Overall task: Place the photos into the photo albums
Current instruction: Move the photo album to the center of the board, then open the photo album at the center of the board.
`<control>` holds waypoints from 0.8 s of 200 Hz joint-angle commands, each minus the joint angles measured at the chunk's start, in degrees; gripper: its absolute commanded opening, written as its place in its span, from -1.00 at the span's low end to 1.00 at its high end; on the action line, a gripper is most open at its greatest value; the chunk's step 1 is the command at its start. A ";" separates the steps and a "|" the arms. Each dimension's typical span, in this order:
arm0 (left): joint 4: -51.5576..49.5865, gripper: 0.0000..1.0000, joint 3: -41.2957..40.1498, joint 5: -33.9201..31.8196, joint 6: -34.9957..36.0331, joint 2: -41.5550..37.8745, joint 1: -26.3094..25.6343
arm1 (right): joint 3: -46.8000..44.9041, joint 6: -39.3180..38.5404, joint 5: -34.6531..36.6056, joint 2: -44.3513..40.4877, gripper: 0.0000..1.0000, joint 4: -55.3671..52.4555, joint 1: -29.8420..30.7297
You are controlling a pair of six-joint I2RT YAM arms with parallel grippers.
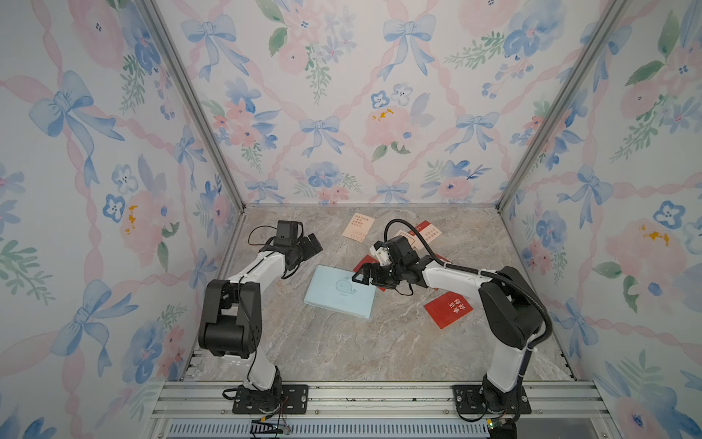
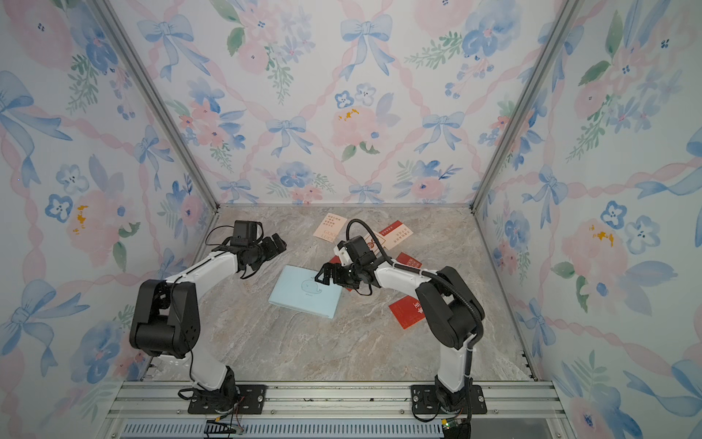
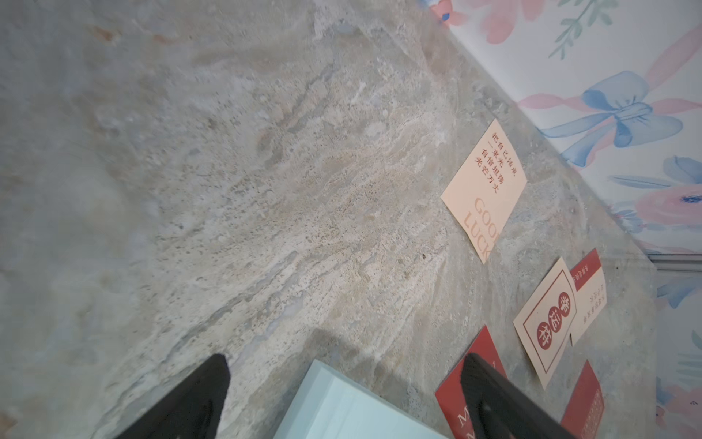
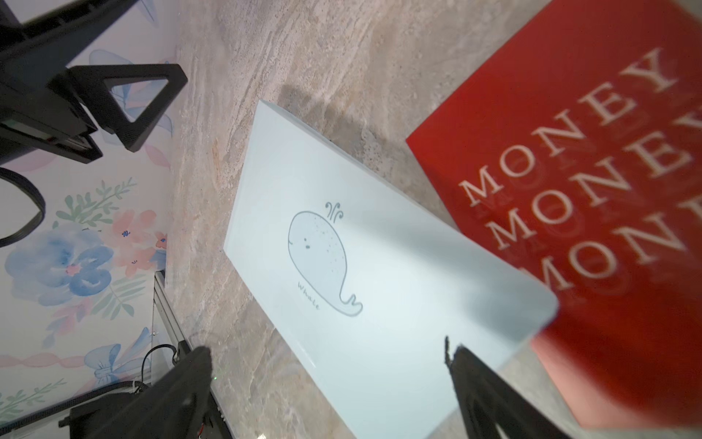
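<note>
While the photo album (image 1: 340, 290) lies shut and flat near the middle of the tabletop (image 1: 342, 349), whale cover up, the photos lie loose around its far and right sides. A cream "GOOD LUCK" card (image 1: 358, 226) sits far back, well apart from the album. To its right, a cream card with round red seals (image 3: 547, 323) overlaps a red-and-cream card (image 1: 429, 230).

A red "MONEY" card (image 4: 569, 171) lies right against the album's far right corner. Another red card (image 2: 408, 262) shows behind the right arm. A red card with pale characters (image 1: 448, 309) rests alone to the right of the album, nearer the front.

The right gripper (image 1: 362, 275) hangs over the album's far right corner with its jaws wide apart and nothing between them. Neither fingertip touches the cover. The left gripper (image 1: 313, 243) is raised at the far left, off the album's far left corner, its jaws likewise spread and empty.
</note>
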 commanded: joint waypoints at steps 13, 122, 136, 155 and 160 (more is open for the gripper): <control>-9.19 0.96 -4.68 -2.64 7.02 -3.67 -3.88 | -6.48 -3.65 1.42 -4.45 0.95 -6.73 0.58; -11.63 0.96 -12.85 -1.17 8.73 -2.85 -8.66 | -0.85 -1.32 -1.29 3.86 0.96 -2.50 4.10; -11.54 0.96 -13.01 -1.52 8.44 -2.39 -9.15 | -0.60 -1.04 -1.62 4.38 0.96 -1.91 4.01; -11.38 0.96 -13.20 -1.51 8.06 -1.90 -9.85 | -0.34 -0.82 -1.82 4.37 0.96 -1.21 3.93; -11.30 0.96 -13.20 -1.35 7.97 -1.72 -10.09 | -0.24 -0.65 -2.13 4.43 0.96 -0.88 3.84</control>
